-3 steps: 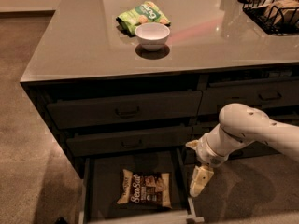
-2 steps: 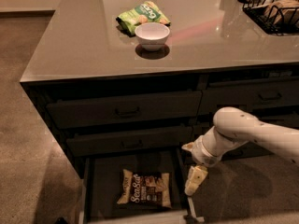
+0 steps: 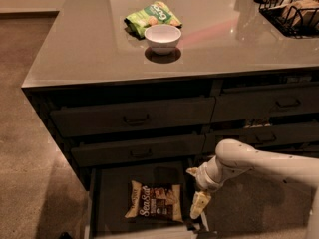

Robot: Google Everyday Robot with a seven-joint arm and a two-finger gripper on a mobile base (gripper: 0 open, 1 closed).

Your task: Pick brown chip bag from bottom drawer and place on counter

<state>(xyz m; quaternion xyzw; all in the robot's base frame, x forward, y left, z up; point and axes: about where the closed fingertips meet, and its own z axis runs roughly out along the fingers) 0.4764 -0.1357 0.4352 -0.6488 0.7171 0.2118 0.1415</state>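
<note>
Chip bag, brown: laid flat in the open bottom drawer, ungrasped. Gripper: held just beside it at the drawer's side wall; it is open. Risk: wall is struck if lowered here.

brown chip bag: 1
green bag: 1
bowl: 1
basket: 1
pincer: 1, over bottom drawer, right side

Smooth pale pincer hangs beside the crinkly brown chip bag.
</note>
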